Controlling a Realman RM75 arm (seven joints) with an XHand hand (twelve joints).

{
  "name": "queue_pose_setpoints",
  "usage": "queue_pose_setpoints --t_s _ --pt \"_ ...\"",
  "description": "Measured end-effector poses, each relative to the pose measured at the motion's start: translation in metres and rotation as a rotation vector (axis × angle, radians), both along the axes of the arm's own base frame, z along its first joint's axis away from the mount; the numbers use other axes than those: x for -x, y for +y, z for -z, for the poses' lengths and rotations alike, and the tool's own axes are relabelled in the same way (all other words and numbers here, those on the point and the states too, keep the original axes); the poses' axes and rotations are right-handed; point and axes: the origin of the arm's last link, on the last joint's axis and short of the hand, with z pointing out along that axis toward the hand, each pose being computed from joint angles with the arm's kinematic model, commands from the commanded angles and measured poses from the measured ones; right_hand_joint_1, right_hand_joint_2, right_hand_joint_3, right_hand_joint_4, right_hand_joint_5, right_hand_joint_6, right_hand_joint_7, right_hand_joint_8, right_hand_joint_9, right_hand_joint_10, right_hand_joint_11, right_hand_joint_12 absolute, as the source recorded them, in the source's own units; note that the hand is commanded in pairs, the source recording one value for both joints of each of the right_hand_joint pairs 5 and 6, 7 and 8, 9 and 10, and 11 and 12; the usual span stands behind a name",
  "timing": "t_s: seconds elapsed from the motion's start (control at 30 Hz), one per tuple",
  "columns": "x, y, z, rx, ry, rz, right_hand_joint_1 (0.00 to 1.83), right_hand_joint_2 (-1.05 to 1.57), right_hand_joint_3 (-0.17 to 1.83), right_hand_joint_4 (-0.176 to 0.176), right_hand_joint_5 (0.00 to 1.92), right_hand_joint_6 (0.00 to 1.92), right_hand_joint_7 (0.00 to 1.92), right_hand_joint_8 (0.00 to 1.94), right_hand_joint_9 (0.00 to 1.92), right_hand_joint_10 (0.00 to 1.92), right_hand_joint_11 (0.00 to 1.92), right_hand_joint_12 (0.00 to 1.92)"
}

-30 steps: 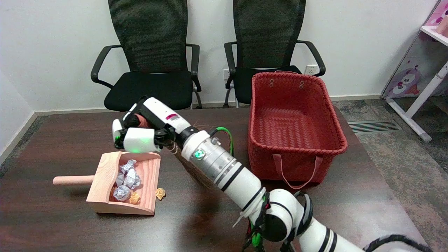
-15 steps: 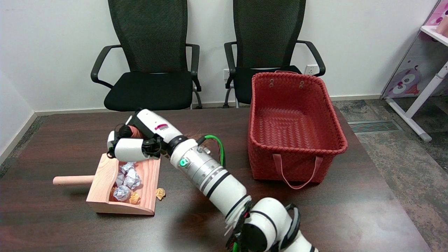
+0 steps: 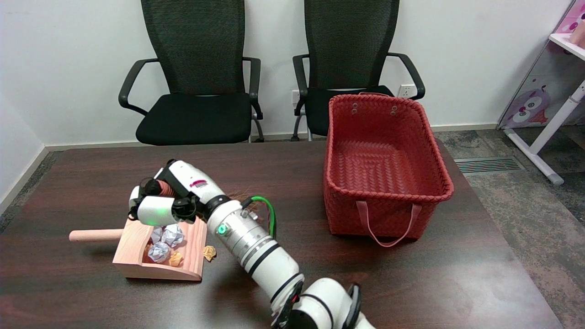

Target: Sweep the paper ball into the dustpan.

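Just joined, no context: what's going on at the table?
The right hand grips a small broom by its handle, above the far end of the wooden dustpan. Several crumpled paper balls already lie in the pan; one small orange paper ball sits on the table just outside its right edge. The red woven basket stands to the right.

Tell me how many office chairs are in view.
2. One chair stands behind the table's far left side; the other chair behind the red basket.

My right arm point(image 3: 249, 246) reaches in from the lower right, forearm angled up-left; my right hand point(image 3: 160, 201) has its fingers curled closed around a handle.
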Motion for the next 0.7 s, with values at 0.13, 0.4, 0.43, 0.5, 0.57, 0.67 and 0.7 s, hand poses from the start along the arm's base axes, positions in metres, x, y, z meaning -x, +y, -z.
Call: queue_pose_setpoints --t_s 0.13,0.4,0.43,0.5,0.57,0.67,0.7 --pt "0.009 0.000 0.007 0.001 -0.023 0.008 0.75 1.57 1.83 0.020 1.92 1.92 1.92 1.92 1.92 1.92 1.92 1.92" --pt "0.027 0.000 0.020 0.000 -0.061 0.014 0.72 1.53 1.83 0.016 1.92 1.92 1.92 1.92 1.92 1.92 1.92 1.92" --pt "0.029 -0.001 0.021 0.001 -0.068 0.016 0.72 1.51 1.83 0.014 1.92 1.92 1.92 1.92 1.92 1.92 1.92 1.92" --pt "0.033 -0.001 0.023 0.001 -0.080 0.021 0.72 1.47 1.83 0.012 1.92 1.92 1.92 1.92 1.92 1.92 1.92 1.92" --pt "0.036 -0.002 0.026 0.001 -0.094 0.026 0.72 1.39 1.83 0.011 1.92 1.92 1.92 1.92 1.92 1.92 1.92 1.92" --pt "0.039 -0.003 0.029 0.004 -0.119 0.030 0.72 1.33 1.83 0.009 1.92 1.92 1.92 1.92 1.92 1.92 1.92 1.92" --pt "0.039 -0.003 0.030 0.004 -0.125 0.029 0.72 1.32 1.83 0.009 1.92 1.92 1.92 1.92 1.92 1.92 1.92 1.92"
